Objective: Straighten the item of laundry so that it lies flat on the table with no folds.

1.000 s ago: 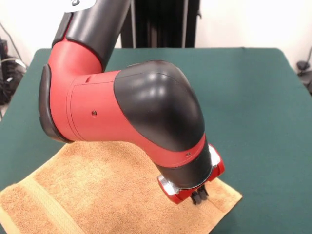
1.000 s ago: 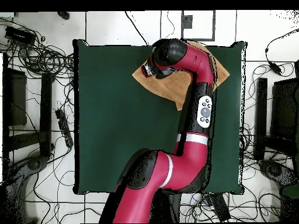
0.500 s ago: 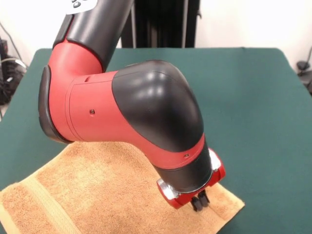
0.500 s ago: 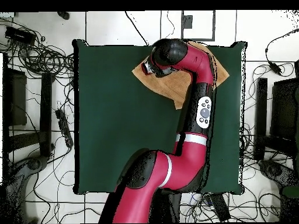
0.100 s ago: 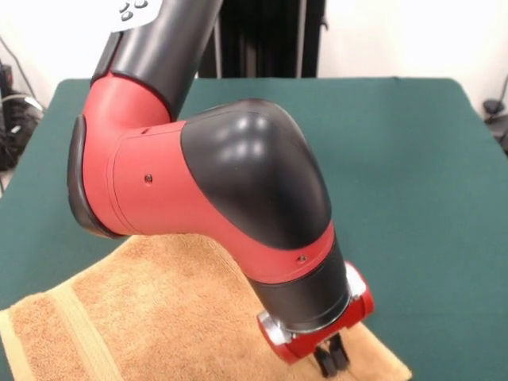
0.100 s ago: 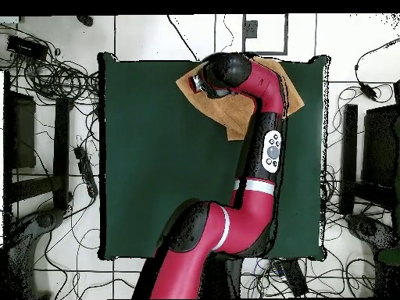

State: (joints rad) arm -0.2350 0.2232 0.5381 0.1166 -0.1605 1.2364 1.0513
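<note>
The item of laundry, an orange-tan towel (image 5: 159, 317), lies at the near left of the green table (image 5: 413, 159), with a paler band (image 5: 75, 333) near its left end. My gripper (image 5: 333, 361) points down at the towel's right corner, its two dark fingers close together and pinching the cloth. The bulky red and black arm hides the towel's middle. In the overhead view the towel (image 6: 234, 117) sits at the table's (image 6: 156, 172) top edge, mostly under the arm. The gripper itself shows there at the left tip of the wrist.
Bare green cloth stretches to the right and far side in the front view. Off the table, cables (image 6: 55, 78) and dark equipment (image 6: 19, 129) crowd the floor. The towel's near corner reaches close to the table's edge.
The gripper has moved toward the near edge of the front view, dragging the towel's right corner with it. In the overhead view the towel has shifted up toward the table's top edge.
</note>
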